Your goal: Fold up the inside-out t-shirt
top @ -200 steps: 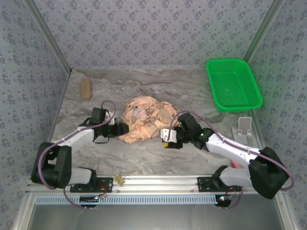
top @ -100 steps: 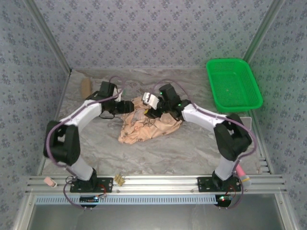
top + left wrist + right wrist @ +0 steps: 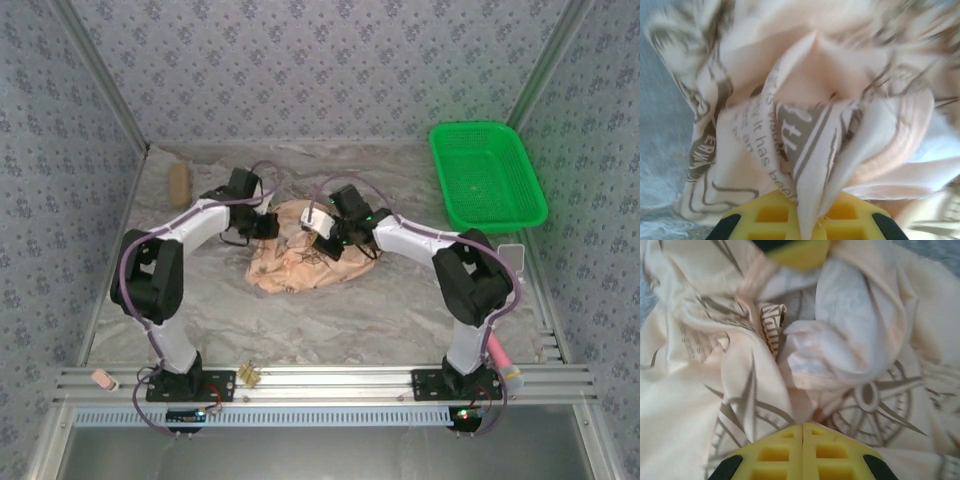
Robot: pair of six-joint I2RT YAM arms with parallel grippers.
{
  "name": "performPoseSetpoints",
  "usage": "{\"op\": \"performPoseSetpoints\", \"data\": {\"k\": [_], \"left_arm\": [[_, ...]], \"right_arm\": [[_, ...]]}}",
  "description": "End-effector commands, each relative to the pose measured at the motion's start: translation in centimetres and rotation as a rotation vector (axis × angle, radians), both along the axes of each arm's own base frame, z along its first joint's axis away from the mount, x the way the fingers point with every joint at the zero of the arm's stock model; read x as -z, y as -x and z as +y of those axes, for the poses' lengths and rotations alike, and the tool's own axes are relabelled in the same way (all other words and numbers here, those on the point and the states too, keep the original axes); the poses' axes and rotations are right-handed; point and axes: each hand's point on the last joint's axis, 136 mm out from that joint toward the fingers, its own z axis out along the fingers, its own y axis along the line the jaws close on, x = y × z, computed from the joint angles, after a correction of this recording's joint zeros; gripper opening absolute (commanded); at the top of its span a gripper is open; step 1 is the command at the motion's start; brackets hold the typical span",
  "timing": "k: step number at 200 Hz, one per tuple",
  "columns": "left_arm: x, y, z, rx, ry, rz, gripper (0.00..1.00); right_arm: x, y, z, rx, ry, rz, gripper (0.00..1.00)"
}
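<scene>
On the marbled desk (image 3: 400, 310), the inside-out t-shirt (image 3: 305, 262) lies in a crumpled heap at the middle. Its long axis runs left to right, and its bulk spills toward the arm bases. We find both tools on the shirt: the left tool (image 3: 809, 212) at the far-left rim, the right tool (image 3: 803, 432) near the middle. Each is pinched narrow on a fold of printed cloth. We judge the grips must draw apart along that axis.
</scene>
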Motion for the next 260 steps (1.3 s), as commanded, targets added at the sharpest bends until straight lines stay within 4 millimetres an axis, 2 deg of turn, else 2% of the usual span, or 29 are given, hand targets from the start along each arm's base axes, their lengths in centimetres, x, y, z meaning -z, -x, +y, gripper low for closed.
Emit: {"op": "performPoseSetpoints", "data": {"k": [1, 11, 20, 31, 33, 38, 45, 49, 60, 68, 89, 101, 111, 131, 151, 177, 202, 218, 228, 243, 247, 260], "left_arm": [[-11.9, -2.6, -2.9, 0.073, 0.193, -0.263, 0.06], [-16.0, -2.7, -3.7, 0.094, 0.254, -0.343, 0.07], [-19.2, -2.3, -4.1, 0.112, 0.293, -0.421, 0.09], [-21.7, -1.3, -4.2, 0.128, 0.326, -0.499, 0.12], [-22.1, -1.0, -4.2, 0.132, 0.333, -0.511, 0.12], [-22.6, -0.4, -4.1, 0.139, 0.347, -0.531, 0.14], [-22.1, 0.5, -3.8, 0.136, 0.353, -0.534, 0.19], [-21.4, 0.9, -3.5, 0.127, 0.348, -0.526, 0.22], [-18.7, 1.8, -2.4, 0.077, 0.318, -0.48, 0.3], [-16.1, 2.6, -1.9, 0.055, 0.298, -0.431, 0.35], [-9.4, 4.6, -0.6, -0.007, 0.241, -0.274, 0.47], [-6.9, 5.4, 0.1, -0.025, 0.213, -0.226, 0.49], [-5.7, 5.8, 0.6, -0.036, 0.18, -0.214, 0.51], [-5.2, 6.1, 1.4, -0.011, 0.114, -0.23, 0.55], [-5.3, 6.4, 1.8, 0.048, 0.038, -0.274, 0.56], [-4.4, 6.1, 2.7, 0.044, -0.027, -0.312, 0.56], [-3.7, 6.0, 2.8, 0.015, -0.004, -0.326, 0.57], [-3.7, 6.1, 2.7, 0.002, 0.021, -0.319, 0.57], [-3.6, 6.3, 2.7, 0.003, 0.027, -0.31, 0.57], [-3.6, 6.6, 2.6, 0.018, 0.031, -0.302, 0.57], [-3.6, 6.7, 2.6, 0.026, 0.029, -0.303, 0.57], [-3.9, 6.9, 2.5, 0.042, 0.03, -0.313, 0.57]], "right_arm": [[-9.2, -2.9, -2.4, 0.033, -0.104, -0.23, 0.0], [-11.6, -2.4, -3.0, -0.01, -0.115, -0.304, 0.0], [-12.8, -1.4, -3.3, -0.05, -0.106, -0.354, 0.0], [-13.6, 0.1, -3.6, -0.097, -0.106, -0.391, 0.0], [-12.7, 0.6, -3.8, -0.103, -0.1, -0.375, 0.0], [-12.1, 1.3, -3.9, -0.11, -0.104, -0.356, 0.0], [-11.5, 2.3, -4.0, -0.113, -0.114, -0.328, 0.0], [-11.0, 2.8, -3.9, -0.113, -0.119, -0.311, 0.07], [-9.2, 3.7, -3.9, -0.081, -0.117, -0.27, 0.33], [-8.4, 4.1, -3.5, -0.05, -0.13, -0.26, 0.42], [-5.6, 5.6, -1.3, 0.002, -0.184, -0.185, 0.45], [-3.6, 6.4, 0.4, 0.015, -0.171, -0.138, 0.46], [-2.0, 6.4, 1.3, 0.043, -0.158, -0.095, 0.46], [-0.1, 4.3, 1.7, 0.209, -0.188, -0.019, 0.47], [-0.6, 2.2, 2.2, 0.29, -0.244, -0.03, 0.51], [-0.5, 0.3, 3.8, 0.224, -0.237, -0.125, 0.56], [0.8, -0.3, 6.2, 0.059, -0.223, -0.159, 0.56], [1.7, -1.8, 6.7, 0.065, -0.199, -0.161, 0.56], [2.2, -2.9, 6.6, 0.088, -0.19, -0.147, 0.53], [2.8, -3.1, 6.4, 0.081, -0.177, -0.13, 0.46], [1.6, -3.8, 6.8, 0.09, -0.201, -0.138, 0.41], [1.0, -4.5, 6.6, 0.118, -0.222, -0.105, 0.19]]}}
